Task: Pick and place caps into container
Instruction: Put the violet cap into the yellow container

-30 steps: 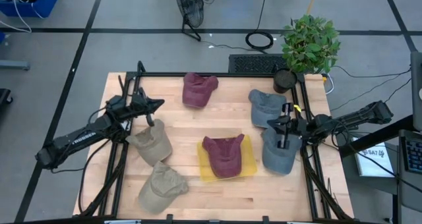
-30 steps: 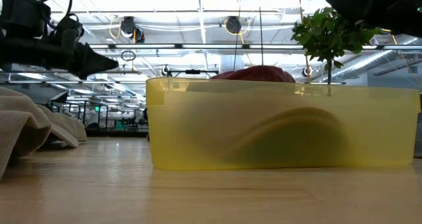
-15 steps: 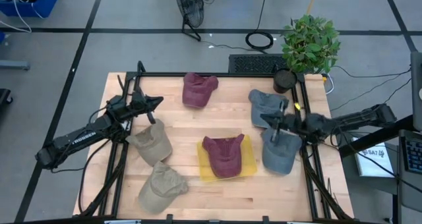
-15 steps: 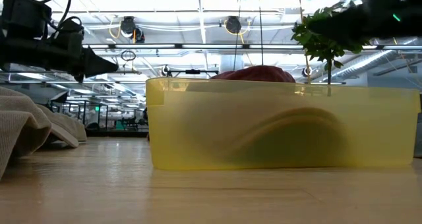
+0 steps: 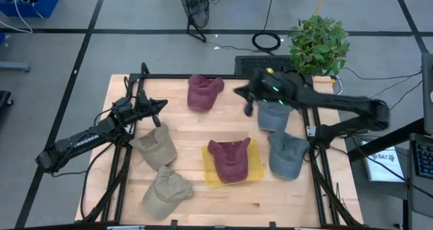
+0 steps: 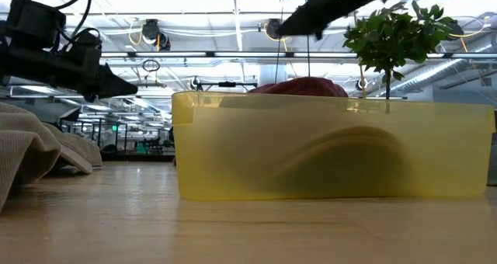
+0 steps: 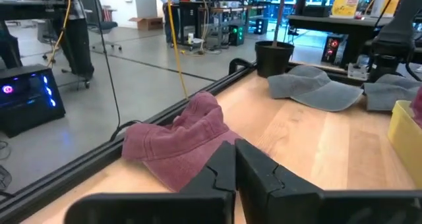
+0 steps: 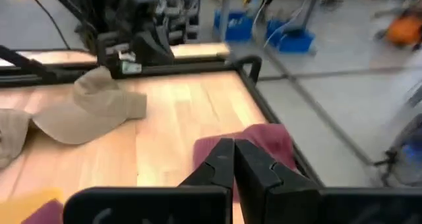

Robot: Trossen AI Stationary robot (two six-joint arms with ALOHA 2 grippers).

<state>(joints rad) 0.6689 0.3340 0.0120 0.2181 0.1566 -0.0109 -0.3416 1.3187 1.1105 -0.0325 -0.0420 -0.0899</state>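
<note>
A yellow tray (image 5: pixel 256 170) sits near the table's middle with one maroon cap (image 5: pixel 229 159) lying inside it. A second maroon cap (image 5: pixel 201 93) lies by the far edge. Two grey-blue caps (image 5: pixel 274 115) (image 5: pixel 287 155) lie on the right. Two khaki caps (image 5: pixel 155 147) (image 5: pixel 166 191) lie on the left. My left gripper (image 5: pixel 164 103) hovers shut, left of the far maroon cap (image 7: pixel 178 141). My right gripper (image 5: pixel 237 91) hangs shut above the table, just right of that same cap (image 8: pixel 264 145), and holds nothing.
A black plant pot (image 5: pixel 292 82) with a leafy plant stands at the far right corner. A black frame rail (image 5: pixel 223 76) borders the table. Bare wood shows between the far maroon cap and the tray, and along the near edge.
My right arm has swung from over the right-hand grey-blue caps toward the table's far edge and left, rising as it went, and now points at the far maroon cap. The caps and the tray have stayed put.
</note>
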